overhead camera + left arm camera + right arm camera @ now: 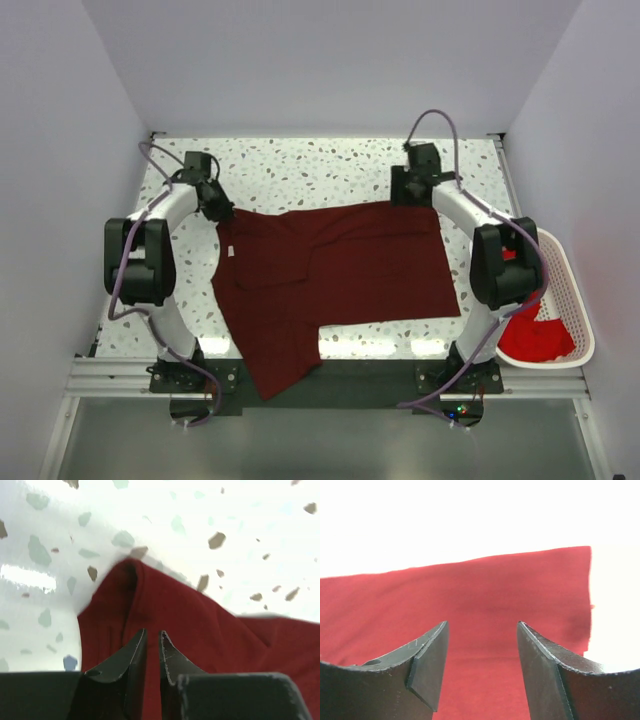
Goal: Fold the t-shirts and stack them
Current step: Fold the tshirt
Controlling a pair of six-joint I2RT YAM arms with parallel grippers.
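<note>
On the table (300,170), one maroon t-shirt (330,265); left gripper (151,632) nearly closed, right gripper (481,624) spread.

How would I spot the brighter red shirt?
Start at the speckled table; off its right edge sits a white mesh basket. The bright red t-shirt lies bunched inside it, unlike the dark maroon t-shirt spread flat on the table.

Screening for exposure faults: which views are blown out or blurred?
Top external: sharp, evenly lit, glare band along the table's near edge. Left wrist: table overexposed, speckles faded. Right wrist: everything beyond the maroon t-shirt clipped to pure white.
</note>
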